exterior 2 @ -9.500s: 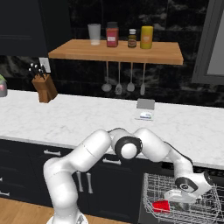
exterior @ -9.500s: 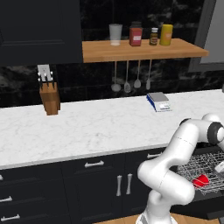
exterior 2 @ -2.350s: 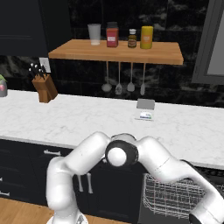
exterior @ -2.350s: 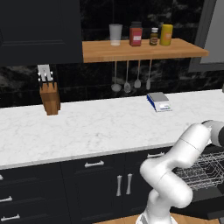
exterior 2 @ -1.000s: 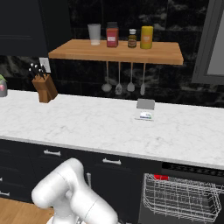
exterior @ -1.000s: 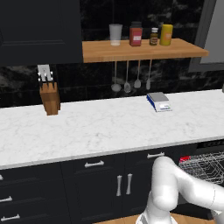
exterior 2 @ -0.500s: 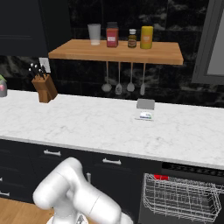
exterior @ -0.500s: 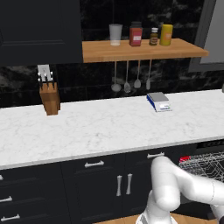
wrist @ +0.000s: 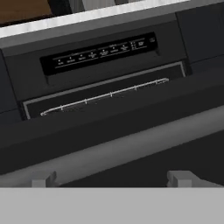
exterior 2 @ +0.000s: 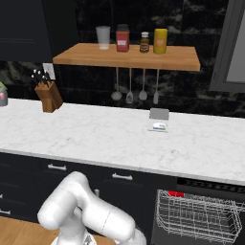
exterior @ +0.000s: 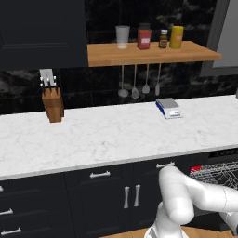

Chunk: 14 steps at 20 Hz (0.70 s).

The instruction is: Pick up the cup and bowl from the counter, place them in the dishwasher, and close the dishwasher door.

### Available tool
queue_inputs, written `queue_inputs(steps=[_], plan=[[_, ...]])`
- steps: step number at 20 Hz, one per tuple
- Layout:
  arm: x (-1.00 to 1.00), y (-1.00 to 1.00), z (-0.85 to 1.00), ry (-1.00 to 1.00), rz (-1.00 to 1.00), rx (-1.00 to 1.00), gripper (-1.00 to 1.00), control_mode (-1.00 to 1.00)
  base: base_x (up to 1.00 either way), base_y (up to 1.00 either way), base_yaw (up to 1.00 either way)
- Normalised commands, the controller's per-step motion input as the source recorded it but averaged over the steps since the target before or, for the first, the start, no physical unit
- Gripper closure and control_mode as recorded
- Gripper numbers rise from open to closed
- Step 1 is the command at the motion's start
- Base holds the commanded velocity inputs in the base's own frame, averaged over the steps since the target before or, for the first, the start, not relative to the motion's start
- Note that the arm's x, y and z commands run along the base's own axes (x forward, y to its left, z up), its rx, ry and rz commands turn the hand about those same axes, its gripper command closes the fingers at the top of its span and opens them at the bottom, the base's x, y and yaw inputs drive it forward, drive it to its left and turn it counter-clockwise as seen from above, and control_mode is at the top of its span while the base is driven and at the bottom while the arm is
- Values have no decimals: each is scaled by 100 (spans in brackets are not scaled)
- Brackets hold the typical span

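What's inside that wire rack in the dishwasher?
A bit of something red shows at the back left corner of the wire rack, tucked under the counter edge. Most of it is covered, so cup or bowl cannot be told.

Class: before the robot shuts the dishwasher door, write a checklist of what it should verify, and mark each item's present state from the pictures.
1. White marble counter free of red cup and bowl: ok.
2. Red item loaded in the grey wire rack: ok, red shows at its rear; which dish, cannot tell.
3. Rack pushed in: not ok, it looks pulled out.
4. Two-finger gripper empty: ok, open.
5. Gripper against the flat black dishwasher door: cannot tell.
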Motion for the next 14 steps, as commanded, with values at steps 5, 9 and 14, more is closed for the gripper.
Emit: queue_inputs(steps=[5,9,14], plan=[[100,1,-5,-36,-1,19,-100,-100,0,0,0],[100,26,23,-31,0,24,-100,-100,0,0,0],[100,36,59,-4,16,49,-100,-100,0,0,0]])
